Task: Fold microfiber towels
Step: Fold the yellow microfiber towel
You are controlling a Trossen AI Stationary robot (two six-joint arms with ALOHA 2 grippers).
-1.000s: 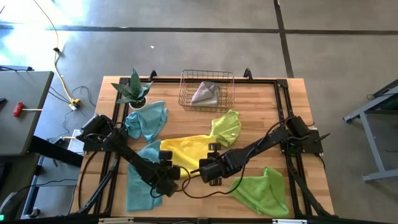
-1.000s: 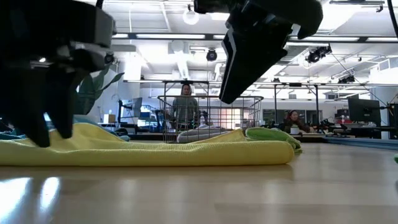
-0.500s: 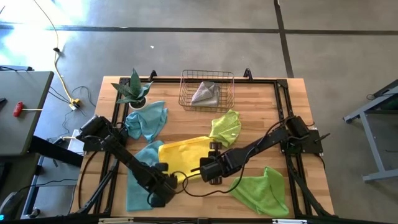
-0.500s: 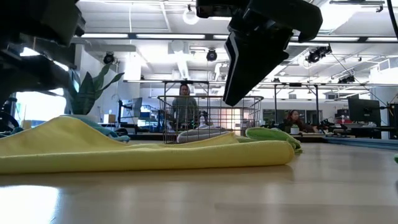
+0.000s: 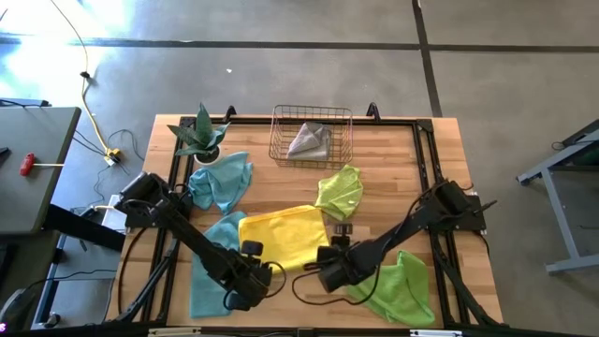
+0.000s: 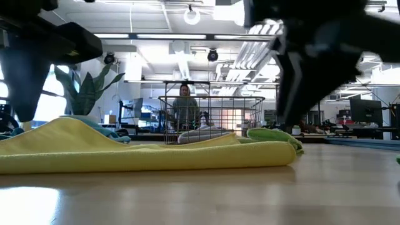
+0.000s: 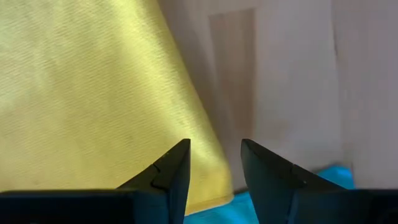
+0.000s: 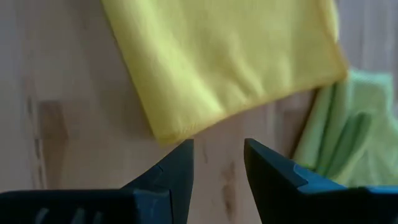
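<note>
A yellow microfiber towel (image 5: 284, 236) lies folded flat at the table's middle, and shows in the low view (image 6: 144, 153) too. My left gripper (image 5: 255, 274) hovers open and empty over the towel's near left edge (image 7: 93, 93). My right gripper (image 5: 329, 271) hovers open and empty just off its near right corner (image 8: 168, 127). Two teal towels (image 5: 221, 182) (image 5: 208, 267) lie at the left, the far one crumpled, the near one flat. Two lime green towels (image 5: 342, 192) (image 5: 395, 285) lie at the right. A grey towel (image 5: 311, 140) lies in the wire basket (image 5: 281, 136).
A green spiky potted plant (image 5: 200, 134) stands at the far left corner. The wire basket stands at the far edge. Bare wood shows along the near edge between the grippers (image 5: 295, 281). People sit in the room beyond the table (image 6: 186, 109).
My left gripper has risen clear of the yellow towel's left part; that part has sprung up into a low hump. My right gripper has moved a little to the right. The yellow towel still lies folded about as wide as before.
</note>
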